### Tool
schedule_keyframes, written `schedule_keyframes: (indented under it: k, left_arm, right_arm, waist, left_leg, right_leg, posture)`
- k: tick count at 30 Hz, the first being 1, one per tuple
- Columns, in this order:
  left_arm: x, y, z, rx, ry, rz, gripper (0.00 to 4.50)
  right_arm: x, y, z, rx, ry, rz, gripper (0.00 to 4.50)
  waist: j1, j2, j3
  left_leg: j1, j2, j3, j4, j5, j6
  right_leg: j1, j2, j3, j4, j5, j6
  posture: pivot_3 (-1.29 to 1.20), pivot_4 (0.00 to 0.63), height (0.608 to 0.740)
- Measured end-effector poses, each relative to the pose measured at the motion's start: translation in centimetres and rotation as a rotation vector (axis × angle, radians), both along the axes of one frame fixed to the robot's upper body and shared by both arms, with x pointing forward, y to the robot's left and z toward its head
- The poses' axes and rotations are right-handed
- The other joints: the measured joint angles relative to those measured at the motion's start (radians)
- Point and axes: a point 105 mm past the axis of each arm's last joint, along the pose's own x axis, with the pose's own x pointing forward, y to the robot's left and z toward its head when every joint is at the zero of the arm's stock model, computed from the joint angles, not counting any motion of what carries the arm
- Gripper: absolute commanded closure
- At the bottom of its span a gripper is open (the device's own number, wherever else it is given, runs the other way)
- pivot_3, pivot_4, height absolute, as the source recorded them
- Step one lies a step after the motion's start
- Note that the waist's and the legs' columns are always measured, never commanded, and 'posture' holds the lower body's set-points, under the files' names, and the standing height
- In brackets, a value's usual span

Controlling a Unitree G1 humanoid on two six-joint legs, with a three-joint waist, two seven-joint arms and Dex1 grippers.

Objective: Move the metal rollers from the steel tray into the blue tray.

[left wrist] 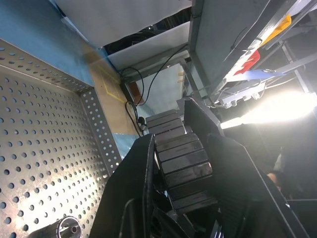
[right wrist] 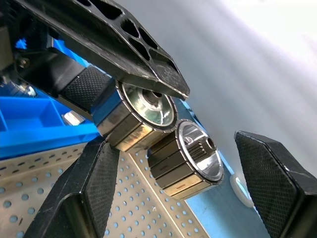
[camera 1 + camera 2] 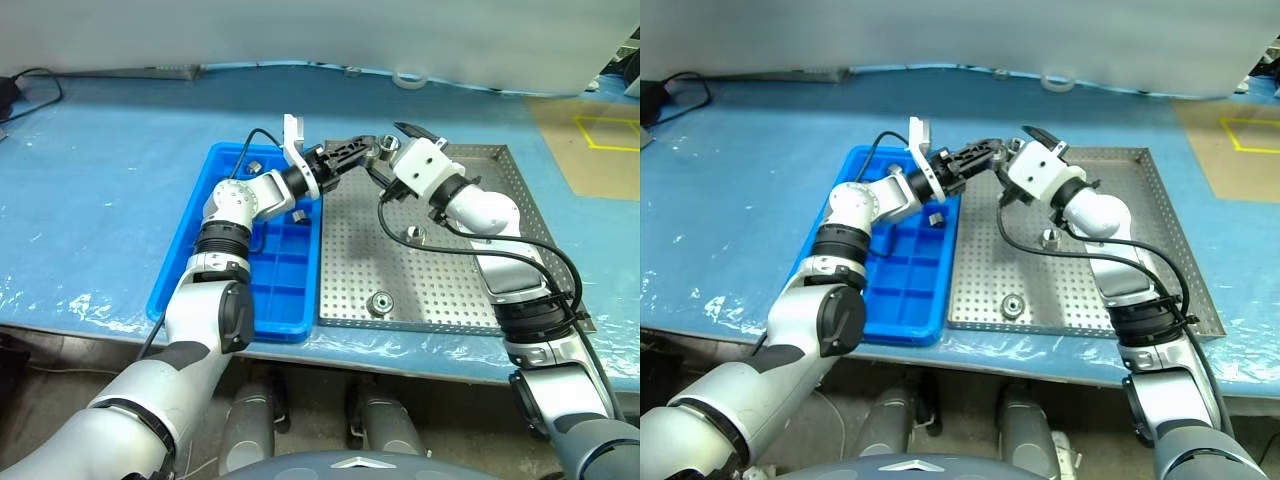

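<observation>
Two metal rollers sit clamped in my left gripper at frame centre-top, over the steel tray; my right gripper gapes around them.

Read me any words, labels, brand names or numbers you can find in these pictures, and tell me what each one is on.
None can be read.
No lettering shows on the blue tray, the steel tray, the metal rollers or either arm.
The yellow outline on the brown sheet at the table's far right is a plain marked shape, not a text.
The red and yellow tags in the left wrist view show no legible print.
</observation>
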Motion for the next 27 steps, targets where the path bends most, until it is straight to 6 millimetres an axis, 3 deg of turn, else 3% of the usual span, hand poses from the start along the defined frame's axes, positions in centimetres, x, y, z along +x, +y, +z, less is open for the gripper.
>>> schedule_keyframes:
  k: [3,16,19,24,27]
  left_arm:
    - [-0.2,-0.2,-0.3,0.012,0.010,-0.014,3.18]
    - [-0.2,-0.2,-0.6,0.029,0.010,-0.013,3.18]
    - [-0.2,-0.3,-0.8,0.033,0.017,-0.017,3.18]
    - [-0.3,-0.4,-0.7,0.026,0.015,-0.021,3.18]
    - [-0.3,-0.4,-0.7,0.027,0.014,-0.019,3.18]
  right_arm:
    - [-0.3,-1.1,0.3,-0.122,-0.096,-0.036,0.67]
    - [-0.5,-0.3,-0.1,-0.334,-0.294,-0.049,0.67]
    - [-0.4,-0.3,-0.5,-0.375,-0.303,-0.046,1.31]
    - [-0.3,-0.1,-1.2,-0.389,-0.287,-0.033,2.99]
    - [-0.3,0.0,-1.3,-0.398,-0.288,-0.034,3.24]
  waist:
    - [-0.003,0.000,0.000]
    - [-0.016,0.000,0.000]
    - [-0.016,0.000,0.000]
    - [-0.018,0.000,0.000]
    - [-0.018,0.000,0.000]
  left_leg:
    - [0.000,0.000,0.000,0.000,0.000,0.000]
    - [0.000,0.000,0.001,0.001,-0.001,0.001]
    - [0.000,0.000,0.001,0.001,-0.001,0.001]
    - [0.000,0.000,0.001,0.001,-0.001,0.001]
    - [0.000,0.000,0.001,0.002,-0.001,0.001]
  right_leg:
    - [0.000,0.000,0.000,0.000,0.000,0.000]
    - [-0.001,0.000,0.001,0.000,0.000,0.000]
    - [-0.001,0.000,0.001,0.000,0.000,0.000]
    - [-0.001,0.000,0.001,0.001,0.000,0.000]
    - [-0.001,0.000,0.001,0.001,0.000,0.000]
  posture:
    - [-0.32,0.150,0.740]
    - [-0.32,0.150,0.740]
    - [-0.32,0.150,0.740]
    - [-0.32,0.150,0.740]
    - [-0.32,0.150,0.740]
